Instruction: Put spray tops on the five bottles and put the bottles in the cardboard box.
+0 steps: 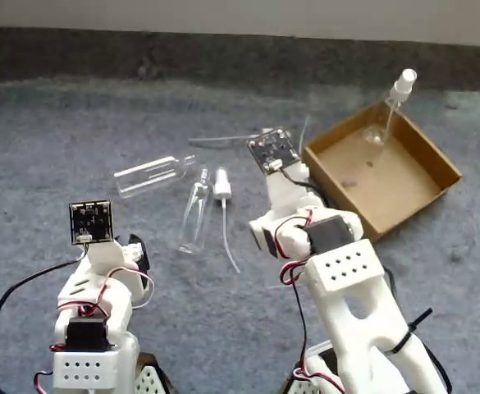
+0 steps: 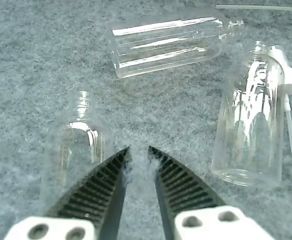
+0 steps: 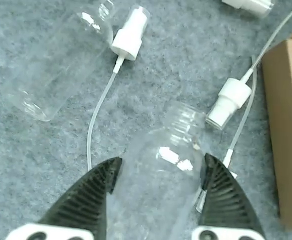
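The right claw [image 3: 162,161] was clamped on a capless bottle [image 3: 173,135], probably steadying it for the spray top [image 3: 228,102] lying just ahead of the claw. The left claw [image 2: 139,150], barely apart and empty, hung beside another bare bottle [image 2: 78,145].

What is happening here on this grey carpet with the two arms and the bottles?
The right gripper has its jaws against both sides of a clear, uncapped plastic bottle near the brown cardboard box. The left gripper, barely open and empty, hovers beside another uncapped clear bottle. One bottle with a white spray top sits in the box. Loose white spray tops lie on the grey carpet.
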Robot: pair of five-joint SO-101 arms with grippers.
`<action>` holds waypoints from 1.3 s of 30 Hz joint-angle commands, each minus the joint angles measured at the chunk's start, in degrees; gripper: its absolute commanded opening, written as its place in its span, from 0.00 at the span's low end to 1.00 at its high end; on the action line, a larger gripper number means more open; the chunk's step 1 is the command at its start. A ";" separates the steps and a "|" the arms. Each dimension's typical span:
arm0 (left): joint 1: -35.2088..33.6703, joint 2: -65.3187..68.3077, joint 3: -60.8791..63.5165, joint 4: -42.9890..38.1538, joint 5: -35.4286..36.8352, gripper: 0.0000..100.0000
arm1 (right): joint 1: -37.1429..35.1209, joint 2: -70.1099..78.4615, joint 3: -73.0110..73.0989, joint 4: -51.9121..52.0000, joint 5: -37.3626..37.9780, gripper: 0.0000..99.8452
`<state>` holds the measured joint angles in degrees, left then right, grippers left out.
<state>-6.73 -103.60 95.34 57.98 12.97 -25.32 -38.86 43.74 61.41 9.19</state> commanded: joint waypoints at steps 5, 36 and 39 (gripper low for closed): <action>-0.40 -0.40 -0.75 -1.14 -0.35 0.00 | 1.01 14.02 -13.85 1.98 0.44 0.13; -0.40 -0.40 1.71 -5.63 -0.35 0.00 | 1.01 42.77 -25.98 5.14 17.23 0.29; -0.40 -0.40 1.71 -5.63 -0.35 0.00 | 0.92 42.77 -27.21 8.66 16.97 0.29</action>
<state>-6.73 -103.60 95.87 53.58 12.97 -25.05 5.01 21.14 66.95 25.89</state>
